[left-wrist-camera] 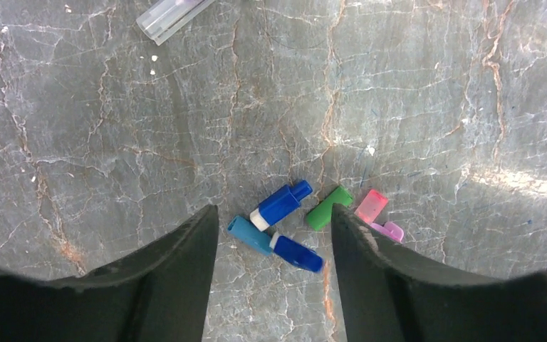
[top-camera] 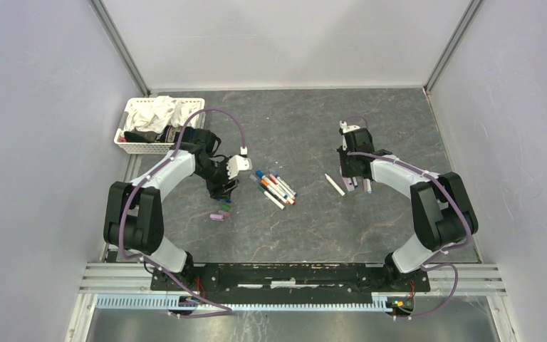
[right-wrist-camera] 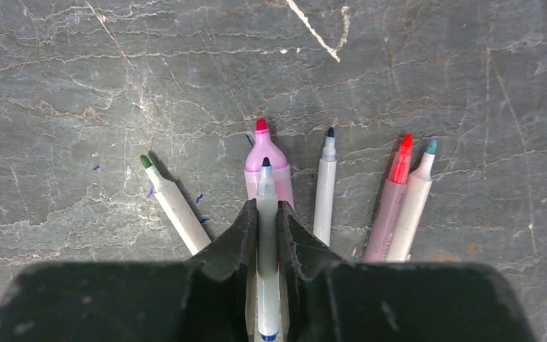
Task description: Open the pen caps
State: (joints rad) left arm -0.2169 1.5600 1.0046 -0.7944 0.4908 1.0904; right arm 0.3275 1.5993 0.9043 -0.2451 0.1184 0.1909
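Observation:
My left gripper is open and empty, low over several loose pen caps: a blue cap, a light-blue cap, a dark-blue cap, a green cap, a pink cap and a purple cap. My right gripper is shut on a white pen with a bare dark-blue tip. Under and beside it lie uncapped pens: green-tipped, wide pink, dark-tipped, red and teal-tipped. A pile of capped pens lies mid-table.
A white basket of cloths stands at the back left, behind the left arm. A single white pen lies left of the right gripper. A clear tube-like piece lies beyond the caps. Enclosure walls stand on three sides.

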